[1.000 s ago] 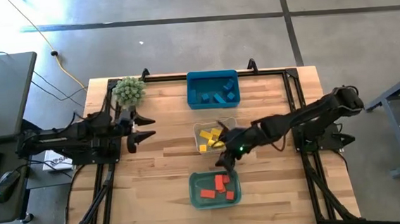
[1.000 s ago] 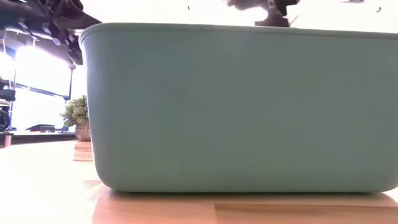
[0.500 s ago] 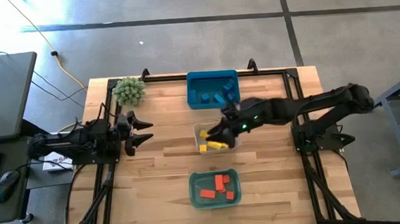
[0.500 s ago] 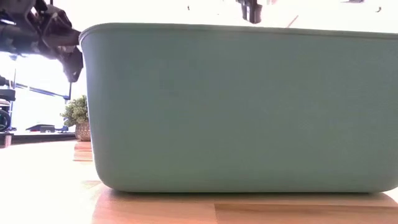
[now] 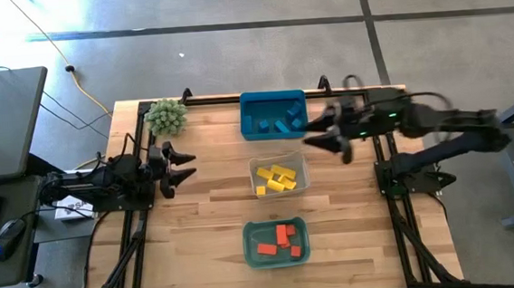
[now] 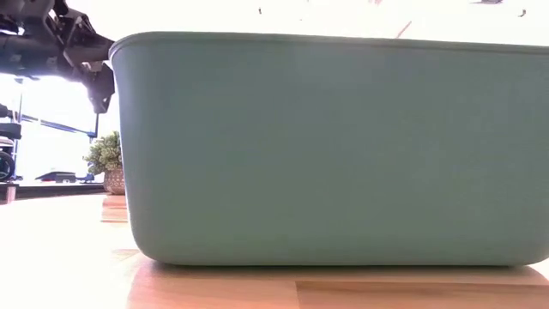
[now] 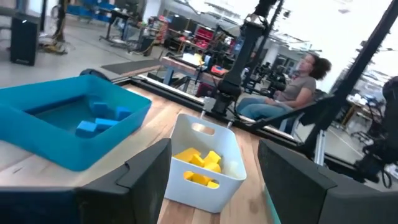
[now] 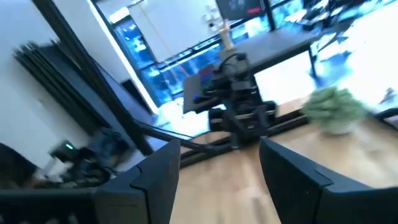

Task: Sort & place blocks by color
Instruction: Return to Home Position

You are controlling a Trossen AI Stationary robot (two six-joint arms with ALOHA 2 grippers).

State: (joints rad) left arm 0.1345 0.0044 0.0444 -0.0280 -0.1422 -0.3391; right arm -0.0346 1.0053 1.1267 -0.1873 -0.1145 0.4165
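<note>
Smooth plastic blue bin (image 5: 272,94), white bin (image 5: 276,157), green bin (image 5: 248,244) sitting on plank tabletop (image 5: 209,229), holding squared blocks (image 5: 277,176); left gripper (image 5: 190,165), right gripper (image 5: 327,148) partly open, carrying nothing; grey concrete floor (image 5: 233,64) surrounding.

Right tool (image 5: 327,148) blurred, seemingly open.

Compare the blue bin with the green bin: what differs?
The blue bin holds blue blocks; the green bin, red blocks. The blue bin sits at the plant end, the right gripper beside it; the green bin at the opposite end. Both are open-topped. The left gripper waits at left.
</note>
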